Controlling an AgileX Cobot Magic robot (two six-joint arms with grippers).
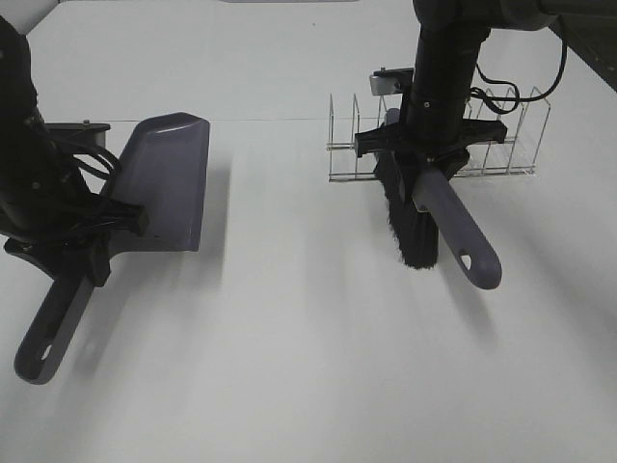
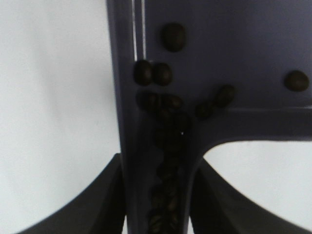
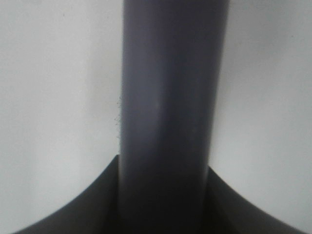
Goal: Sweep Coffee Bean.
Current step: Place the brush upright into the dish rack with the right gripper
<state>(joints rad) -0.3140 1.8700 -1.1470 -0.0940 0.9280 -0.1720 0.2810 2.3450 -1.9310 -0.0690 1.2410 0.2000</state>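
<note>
My left gripper is shut on the handle of the grey-purple dustpan, holding it at the left of the white table. In the left wrist view several dark coffee beans lie in the dustpan, gathered along the handle channel, with a few loose ones on the pan floor. My right gripper is shut on the grey handle of the brush; its black bristles point down toward the table. The right wrist view shows only the brush handle between the fingers. No beans show on the table.
A metal wire rack stands behind the brush at the right back. A black cable hangs by the right arm. The white table spreads between the arms and to the front.
</note>
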